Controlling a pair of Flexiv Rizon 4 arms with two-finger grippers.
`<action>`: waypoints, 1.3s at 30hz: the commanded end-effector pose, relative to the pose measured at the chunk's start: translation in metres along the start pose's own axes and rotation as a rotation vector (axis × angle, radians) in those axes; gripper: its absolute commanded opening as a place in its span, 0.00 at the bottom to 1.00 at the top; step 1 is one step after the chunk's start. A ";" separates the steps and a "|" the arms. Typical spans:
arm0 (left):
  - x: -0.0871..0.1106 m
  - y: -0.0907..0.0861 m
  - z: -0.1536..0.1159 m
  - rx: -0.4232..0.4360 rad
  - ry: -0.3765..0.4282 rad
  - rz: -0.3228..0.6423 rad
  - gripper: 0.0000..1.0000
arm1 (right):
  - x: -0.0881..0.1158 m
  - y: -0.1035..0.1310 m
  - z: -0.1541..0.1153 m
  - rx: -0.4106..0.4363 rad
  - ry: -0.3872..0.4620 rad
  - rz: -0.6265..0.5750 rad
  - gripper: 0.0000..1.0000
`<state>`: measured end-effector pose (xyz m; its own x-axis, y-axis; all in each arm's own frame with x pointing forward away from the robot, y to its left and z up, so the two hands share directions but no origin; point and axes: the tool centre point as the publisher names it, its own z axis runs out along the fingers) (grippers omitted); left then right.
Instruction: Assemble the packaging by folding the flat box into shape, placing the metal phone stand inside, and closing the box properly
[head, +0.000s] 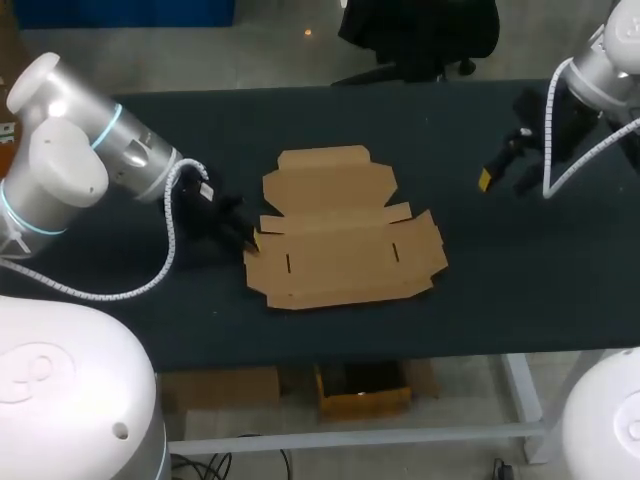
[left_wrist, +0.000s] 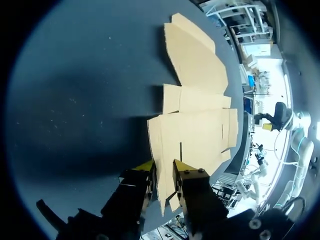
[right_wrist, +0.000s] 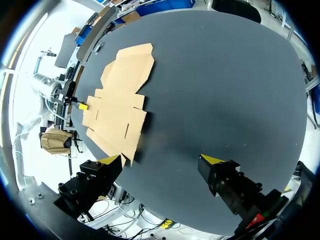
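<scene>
Left gripper (left_wrist: 164, 169) sits low at the 9 o'clock edge of the flat box (head: 340, 240), which lies mid-table (head: 480, 280); whether it pinches the cardboard cannot be told. Right gripper (right_wrist: 162, 159) hangs spread, well apart at the box's 2 o'clock.

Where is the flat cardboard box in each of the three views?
Head view: the flat cardboard box lies in the middle of the table.
Left wrist view: it lies straight ahead of the left gripper, with its near corner at the gripper.
Right wrist view: it lies far ahead of the right gripper, off to one side.
Shared landmark: the left gripper at the box's corner.
</scene>
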<state>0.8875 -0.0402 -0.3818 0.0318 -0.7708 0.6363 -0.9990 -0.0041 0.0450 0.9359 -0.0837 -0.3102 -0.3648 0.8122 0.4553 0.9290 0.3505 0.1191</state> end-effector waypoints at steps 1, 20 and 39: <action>0.002 0.003 -0.013 0.033 -0.023 -0.014 1.00 | 0.002 -0.002 -0.002 -0.002 0.002 0.000 1.00; 0.023 0.010 -0.098 0.210 -0.139 -0.012 1.00 | 0.017 0.010 -0.001 -0.122 -0.075 0.006 1.00; 0.023 -0.022 -0.134 0.266 -0.137 0.017 0.01 | 0.024 0.052 -0.013 -0.094 0.003 -0.012 1.00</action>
<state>0.9116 0.0236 -0.2653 0.0310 -0.8544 0.5187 -0.9719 -0.1469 -0.1839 0.9667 -0.0516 -0.2798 -0.3745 0.8189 0.4349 0.9244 0.2929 0.2444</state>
